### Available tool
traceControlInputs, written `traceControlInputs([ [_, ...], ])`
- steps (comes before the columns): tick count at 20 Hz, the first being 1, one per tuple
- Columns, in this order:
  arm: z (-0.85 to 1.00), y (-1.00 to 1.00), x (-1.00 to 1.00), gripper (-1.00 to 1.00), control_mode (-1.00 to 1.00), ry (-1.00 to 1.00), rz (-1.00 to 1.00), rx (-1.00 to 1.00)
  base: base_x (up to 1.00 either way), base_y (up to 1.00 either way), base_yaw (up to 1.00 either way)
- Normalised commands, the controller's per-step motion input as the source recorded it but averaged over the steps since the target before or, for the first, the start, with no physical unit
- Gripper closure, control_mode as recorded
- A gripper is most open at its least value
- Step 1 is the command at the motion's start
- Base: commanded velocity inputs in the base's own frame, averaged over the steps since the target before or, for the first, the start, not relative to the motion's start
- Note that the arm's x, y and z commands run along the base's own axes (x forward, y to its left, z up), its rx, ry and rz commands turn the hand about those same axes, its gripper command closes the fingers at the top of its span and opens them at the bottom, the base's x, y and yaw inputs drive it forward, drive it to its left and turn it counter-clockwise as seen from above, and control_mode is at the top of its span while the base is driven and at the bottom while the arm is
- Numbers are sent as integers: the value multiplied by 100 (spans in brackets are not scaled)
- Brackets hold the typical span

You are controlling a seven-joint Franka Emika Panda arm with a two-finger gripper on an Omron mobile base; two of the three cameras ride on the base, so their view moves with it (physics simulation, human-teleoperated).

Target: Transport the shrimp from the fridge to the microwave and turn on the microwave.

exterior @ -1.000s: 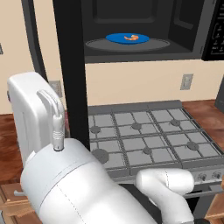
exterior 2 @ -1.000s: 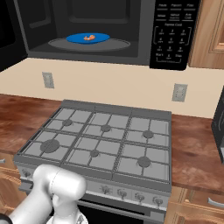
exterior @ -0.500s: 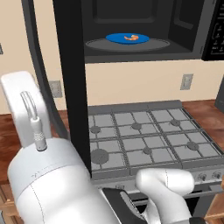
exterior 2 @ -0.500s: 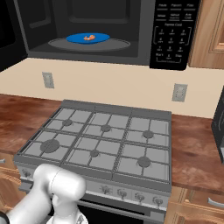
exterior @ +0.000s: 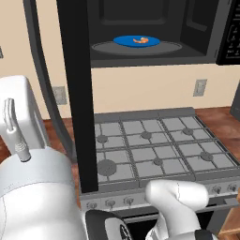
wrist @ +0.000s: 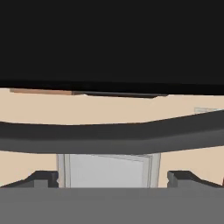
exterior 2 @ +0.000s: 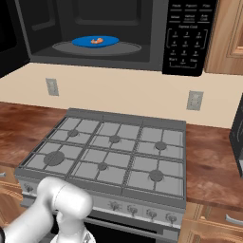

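Resting on the plate (exterior: 123,41), shrimp (exterior: 140,40) (microwave (exterior 2: 156,35) open); claw (wrist: 112,177) released.

This was a home kitchen. A grey gas stove (exterior 2: 111,154) with six burners and a row of front knobs served as the landmark. Directly above it hung a black microwave (exterior 2: 118,33), its door (exterior: 77,93) swung open, with a keypad panel (exterior 2: 186,38) on its right side and a blue plate (exterior 2: 95,41) on the turntable inside. Brown wooden countertops (exterior 2: 213,166) ran along both sides of the stove, and a beige wall behind it carried outlets (exterior 2: 193,100) to the left and right. Wooden cabinets (exterior 2: 228,35) stood up and to the right of the stove, beside the microwave.
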Motion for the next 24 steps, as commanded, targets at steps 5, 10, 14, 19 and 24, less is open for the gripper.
traceControlInputs([
  [5,-2,-3,0,-100,-100,0,-19,3,0,0,0],
  [10,-1,-13,0,-100,-100,1,-19,3,0,0,0],
  [14,-4,-22,3,-100,-100,1,-18,3,0,0,0],
  [19,-3,-19,7,-100,-100,0,-16,3,0,0,0],
  [24,-3,-39,12,-100,-100,3,-13,1,0,0,0],
])
